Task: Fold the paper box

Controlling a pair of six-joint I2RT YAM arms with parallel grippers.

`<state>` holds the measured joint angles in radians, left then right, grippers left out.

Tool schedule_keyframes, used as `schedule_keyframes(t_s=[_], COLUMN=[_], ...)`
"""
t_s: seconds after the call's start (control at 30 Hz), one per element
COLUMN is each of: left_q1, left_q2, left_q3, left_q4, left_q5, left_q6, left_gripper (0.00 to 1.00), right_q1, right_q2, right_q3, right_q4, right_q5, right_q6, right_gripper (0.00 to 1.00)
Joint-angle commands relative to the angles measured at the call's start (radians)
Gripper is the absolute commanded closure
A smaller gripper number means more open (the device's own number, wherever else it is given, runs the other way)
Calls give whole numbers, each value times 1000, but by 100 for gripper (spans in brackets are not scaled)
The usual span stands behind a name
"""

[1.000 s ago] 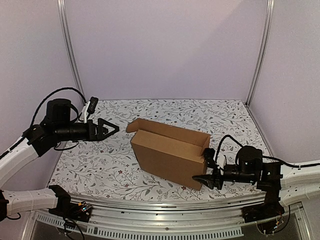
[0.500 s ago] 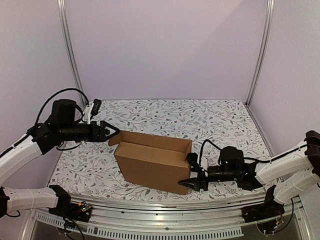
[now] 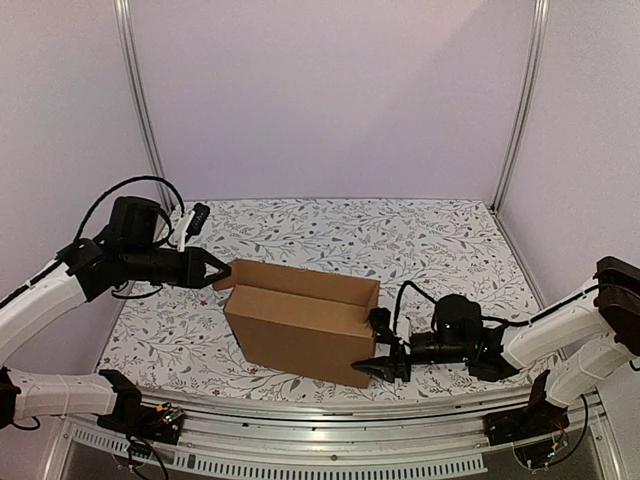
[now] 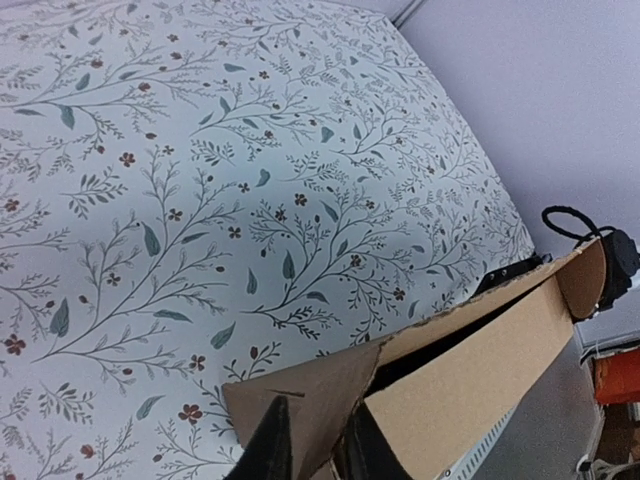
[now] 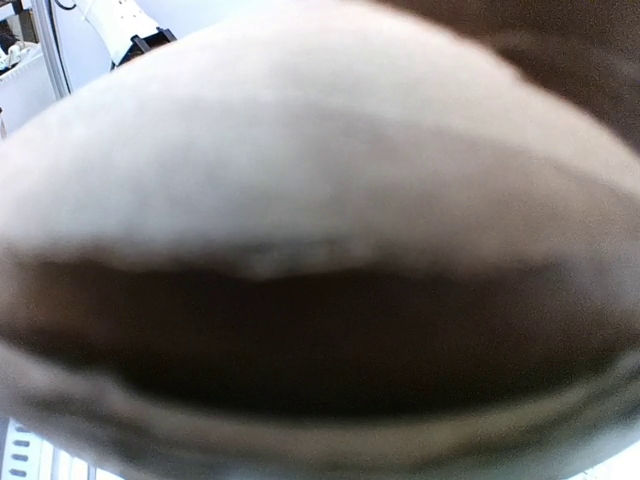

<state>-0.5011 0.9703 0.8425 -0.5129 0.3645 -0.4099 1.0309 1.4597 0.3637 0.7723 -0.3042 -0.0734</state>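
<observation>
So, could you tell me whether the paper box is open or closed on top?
Partly open: the paper box stands with walls raised, a top panel covering most of its interior, an end flap sticking outward.

Floral-patterned table (image 3: 450, 235); brown paper box (image 3: 295, 330) standing on it, near front edge.

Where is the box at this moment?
In the top view, the box stands near the front edge of the table, between the left pincer at its flap and the right pincer at its right end.

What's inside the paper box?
A cardboard panel covers most of the top of the paper box; no contents visible. The panel hides the floor, so the bottom is unconfirmed.
</observation>
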Motion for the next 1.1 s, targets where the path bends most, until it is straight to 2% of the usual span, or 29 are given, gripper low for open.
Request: schedule_keyframes(t_s=[0.0, 0.13, 0.5, 0.77, 0.97, 1.07], left_q1=[3, -15, -95, -172, -225, -243], left_q2=[7, 20, 9, -37, -70, -80], left_q3=[41, 54, 64, 6, -19, -38], left_q4=[-55, -58, -93, -72, -45, -38], left_q5=[-12, 16, -16, -66, -120, -156], left_q6=[21, 16, -53, -142, -182, -189], left_gripper=[92, 100, 100, 100, 100, 100], right_q1=[-4, -4, 19, 35, 37, 38], right_q2=[38, 59, 82, 107, 131, 118], right_q3=[15, 17, 6, 5, 11, 8], right_q4=[-33, -2, 28, 46, 61, 62], right_q5=[34, 65, 185, 270, 298, 337], right_q6=[-21, -26, -50, -53, -41, -26], right_gripper=[68, 68, 68, 67, 57, 45])
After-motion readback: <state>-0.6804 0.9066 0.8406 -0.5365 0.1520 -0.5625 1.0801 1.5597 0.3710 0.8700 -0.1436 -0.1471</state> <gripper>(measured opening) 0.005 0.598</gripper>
